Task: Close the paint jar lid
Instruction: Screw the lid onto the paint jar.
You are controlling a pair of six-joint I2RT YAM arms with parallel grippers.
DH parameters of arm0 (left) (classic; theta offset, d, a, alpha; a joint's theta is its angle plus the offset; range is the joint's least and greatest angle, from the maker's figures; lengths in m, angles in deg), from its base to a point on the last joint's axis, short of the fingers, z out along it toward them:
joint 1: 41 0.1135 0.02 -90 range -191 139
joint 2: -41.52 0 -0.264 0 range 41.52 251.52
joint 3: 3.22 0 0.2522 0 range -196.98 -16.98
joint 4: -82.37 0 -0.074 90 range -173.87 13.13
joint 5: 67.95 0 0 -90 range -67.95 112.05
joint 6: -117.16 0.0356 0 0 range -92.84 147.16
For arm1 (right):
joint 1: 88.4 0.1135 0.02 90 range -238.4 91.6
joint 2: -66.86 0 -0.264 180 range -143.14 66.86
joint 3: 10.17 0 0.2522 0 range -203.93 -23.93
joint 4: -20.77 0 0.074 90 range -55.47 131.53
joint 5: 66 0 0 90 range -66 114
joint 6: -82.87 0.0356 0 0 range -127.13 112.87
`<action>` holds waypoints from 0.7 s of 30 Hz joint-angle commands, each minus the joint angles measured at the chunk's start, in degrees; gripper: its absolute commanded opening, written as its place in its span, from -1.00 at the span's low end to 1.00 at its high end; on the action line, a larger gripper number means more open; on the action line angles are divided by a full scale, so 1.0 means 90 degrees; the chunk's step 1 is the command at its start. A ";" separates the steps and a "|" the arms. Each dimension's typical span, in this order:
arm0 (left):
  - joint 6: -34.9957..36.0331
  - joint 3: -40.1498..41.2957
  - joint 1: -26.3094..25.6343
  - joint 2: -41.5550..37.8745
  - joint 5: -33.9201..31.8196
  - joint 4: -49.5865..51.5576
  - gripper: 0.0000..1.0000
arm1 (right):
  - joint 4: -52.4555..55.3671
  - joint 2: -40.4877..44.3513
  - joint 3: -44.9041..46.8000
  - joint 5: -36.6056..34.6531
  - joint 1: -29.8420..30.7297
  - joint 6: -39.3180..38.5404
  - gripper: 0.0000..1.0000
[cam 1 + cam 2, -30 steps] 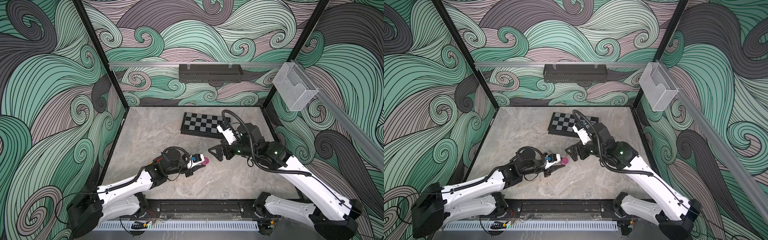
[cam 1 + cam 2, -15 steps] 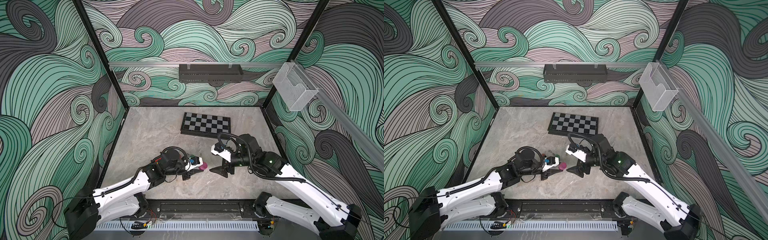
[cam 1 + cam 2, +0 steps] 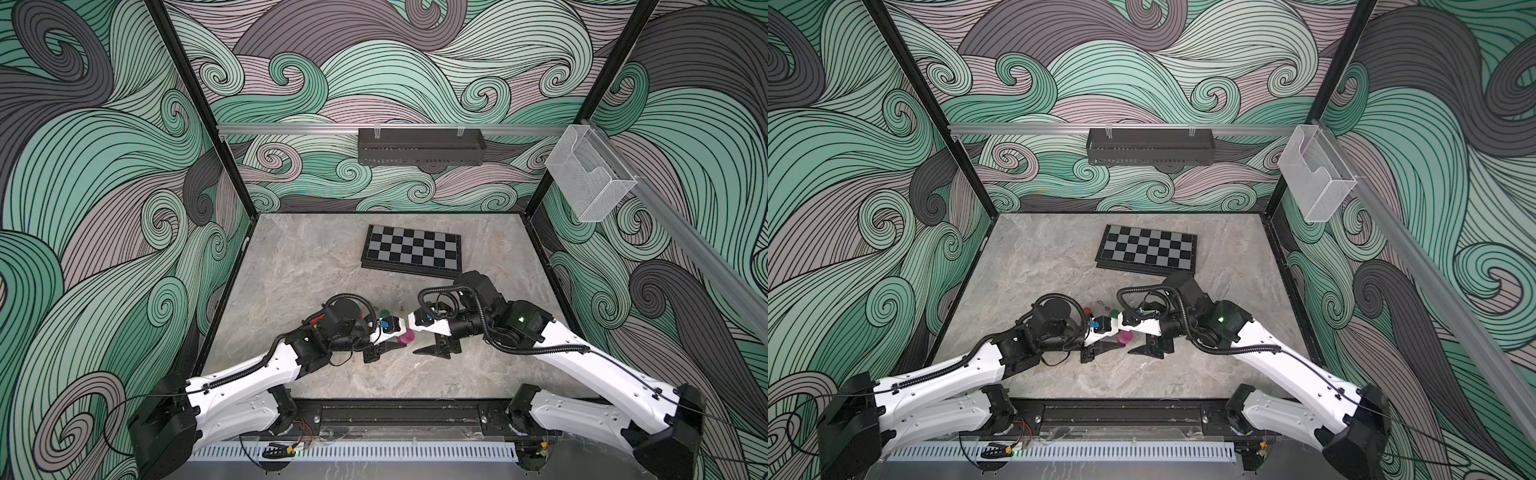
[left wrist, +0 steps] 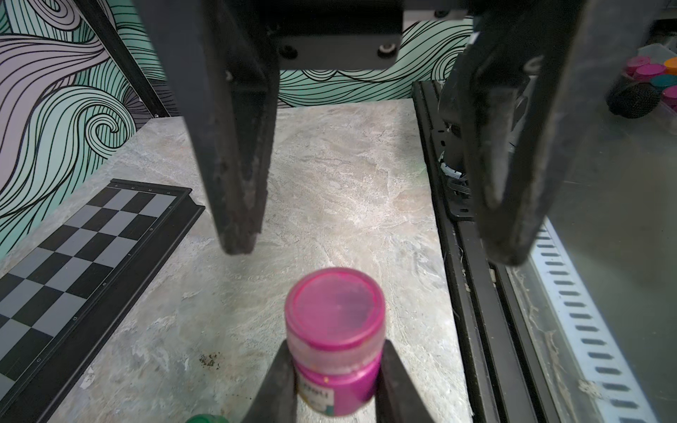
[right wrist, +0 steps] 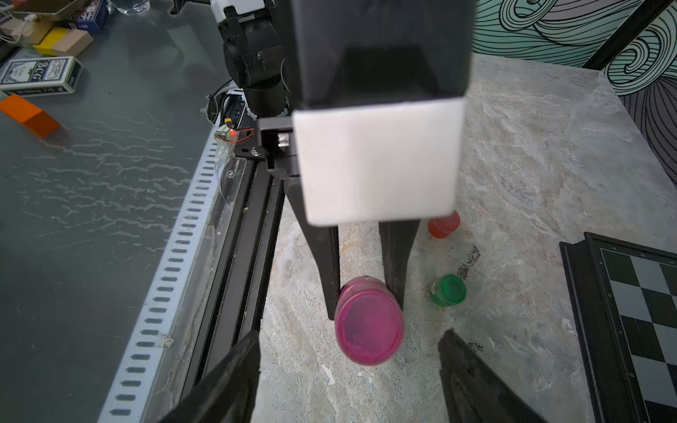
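The fingers (image 4: pixel 275 388) of the left gripper (image 5: pixel 364 298) are clamped narrowly on the body of the magenta paint jar (image 4: pixel 339 384), below its lid (image 4: pixel 335 311), so that the lid is left free to be taken and turned. The jar is held between the two arms, near the front middle of the table (image 3: pixel 307 266), and appears to be raised clear of it. It is held roughly upright: its long axis runs across the left fingers, with the base down and the lid end up, tilted somewhat toward the right gripper (image 5: pixel 351 333). The right gripper's fingers (image 4: pixel 238 205) are spread wider than the lid and are set either side of its line, close to the lid but not touching it; nothing is held by them. The lid is seated on the jar, though whether it is tight cannot be told. A green jar (image 5: pixel 448 291) and a red jar (image 5: pixel 444 224) are left standing on the table beyond.
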 commanded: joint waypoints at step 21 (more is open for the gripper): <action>0.0158 -0.0297 0.0070 -0.0038 0.0160 -0.0018 -0.76 | -0.0300 -0.0591 -0.0265 -0.0340 0.0204 -0.0119 -0.03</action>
